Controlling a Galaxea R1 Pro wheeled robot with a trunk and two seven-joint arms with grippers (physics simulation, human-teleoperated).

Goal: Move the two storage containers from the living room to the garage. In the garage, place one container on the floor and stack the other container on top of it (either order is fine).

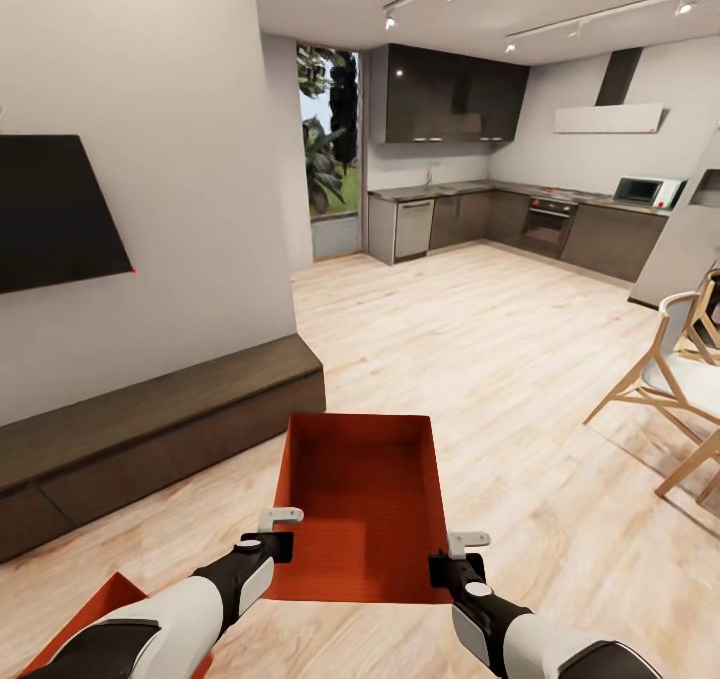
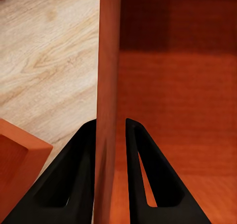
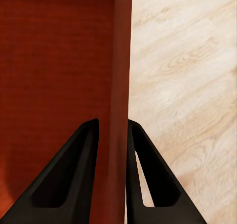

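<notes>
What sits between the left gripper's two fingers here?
In the left wrist view, the left gripper straddles a thin side wall of the held storage container; one finger is inside the bin, one outside.

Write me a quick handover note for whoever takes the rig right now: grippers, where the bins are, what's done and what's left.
Left gripper: shut on the left wall of the carried storage container.
Right gripper: shut on the same container's right wall.
The container is held between both arms above the light wood plank floor, with a kitchen ahead.
The second storage container shows by the left arm, low at the head view's edge; whether it rests on the floor cannot be told.
Done: one container gripped.
Left: carry both to the garage, set one down, stack the other on it.
</notes>
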